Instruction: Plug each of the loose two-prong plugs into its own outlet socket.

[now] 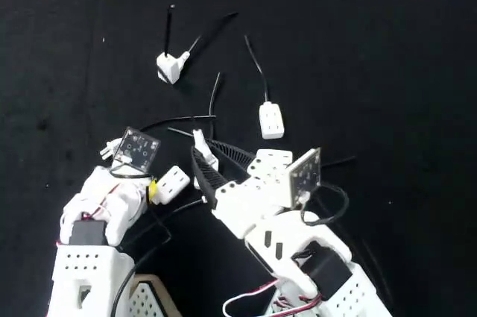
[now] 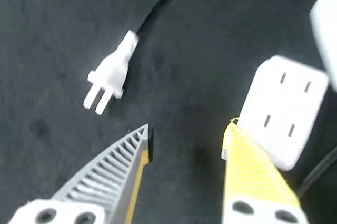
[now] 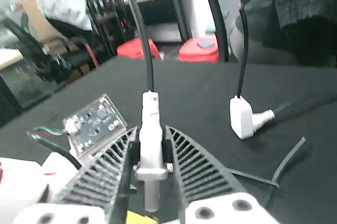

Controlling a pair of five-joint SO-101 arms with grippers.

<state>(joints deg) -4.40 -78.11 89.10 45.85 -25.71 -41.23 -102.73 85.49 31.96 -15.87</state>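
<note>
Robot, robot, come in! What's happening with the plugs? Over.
Right gripper shut on a white two-prong plug with black cord. Left gripper open beside a white plastic outlet block. Second white plug loose on black cloth. Black cords strewn nearby.

— Where are your cameras looking?
— The high one is looking down over the table (image 1: 402,63). My wrist ones are sitting close: left facing down, sharing the outlet block (image 1: 171,181) (image 2: 284,110); right facing across.
</note>
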